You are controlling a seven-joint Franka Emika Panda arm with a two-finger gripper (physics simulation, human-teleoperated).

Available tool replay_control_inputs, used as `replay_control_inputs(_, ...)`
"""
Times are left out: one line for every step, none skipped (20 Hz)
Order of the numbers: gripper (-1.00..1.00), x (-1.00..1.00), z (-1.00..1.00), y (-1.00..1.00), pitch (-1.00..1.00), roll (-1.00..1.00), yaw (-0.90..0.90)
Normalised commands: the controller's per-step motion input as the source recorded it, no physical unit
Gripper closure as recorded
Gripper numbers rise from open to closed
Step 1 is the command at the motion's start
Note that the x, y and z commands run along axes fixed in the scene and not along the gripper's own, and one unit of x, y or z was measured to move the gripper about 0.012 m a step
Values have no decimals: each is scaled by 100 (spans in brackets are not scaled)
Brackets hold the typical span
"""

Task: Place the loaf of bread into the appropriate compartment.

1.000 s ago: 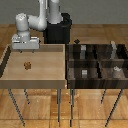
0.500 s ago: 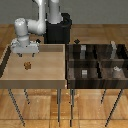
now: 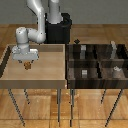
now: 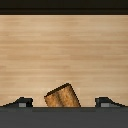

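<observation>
The loaf of bread [image 4: 62, 97] is a small golden-brown lump lying on the light wooden tray [image 3: 50, 75], at the exterior view's left. In the exterior view it shows only as a brownish spot [image 3: 28, 65] right under my gripper [image 3: 27, 62]. In the wrist view my gripper [image 4: 63, 103] is open. The two fingertips [image 4: 20, 103] stand wide apart on either side of the loaf and do not touch it. The loaf sits about midway between them.
A dark compartment box [image 3: 97, 61] stands at the exterior view's right of the tray. It holds small grey blocks [image 3: 85, 72] and a whitish can [image 3: 116, 70]. The tray has a raised rim [image 3: 65, 62] on the box side. The robot's black base [image 3: 59, 30] is behind.
My gripper has come down from above the tray's back left until its open fingers straddle the loaf. The loaf has not moved.
</observation>
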Motion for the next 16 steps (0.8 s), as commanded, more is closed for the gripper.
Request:
replay_control_inputs(-100,0,0,0,0,0,0)
replay_control_inputs(-100,0,0,0,0,0,0)
replay_control_inputs(-100,0,0,100,0,0,0)
replay_control_inputs(-100,0,0,0,0,0,0)
replay_control_inputs(-100,0,0,0,0,0,0)
replay_control_inputs(-100,0,-100,0,0,0,0)
replay_control_inputs(-100,0,0,0,0,0,0)
replay_control_inputs(-100,0,-100,0,0,0,0)
replay_control_inputs(-100,0,-100,0,0,0,0)
replay_control_inputs(-100,0,-100,0,0,0,0)
replay_control_inputs(-100,0,-100,0,0,0,0)
replay_control_inputs(100,0,-100,0,0,0,0)
replay_control_inputs(100,0,0,0,0,0,0)
replay_control_inputs(100,0,0,0,0,0,0)
replay_control_inputs(100,0,0,0,0,0,0)
replay_control_inputs(100,0,0,0,0,0,0)
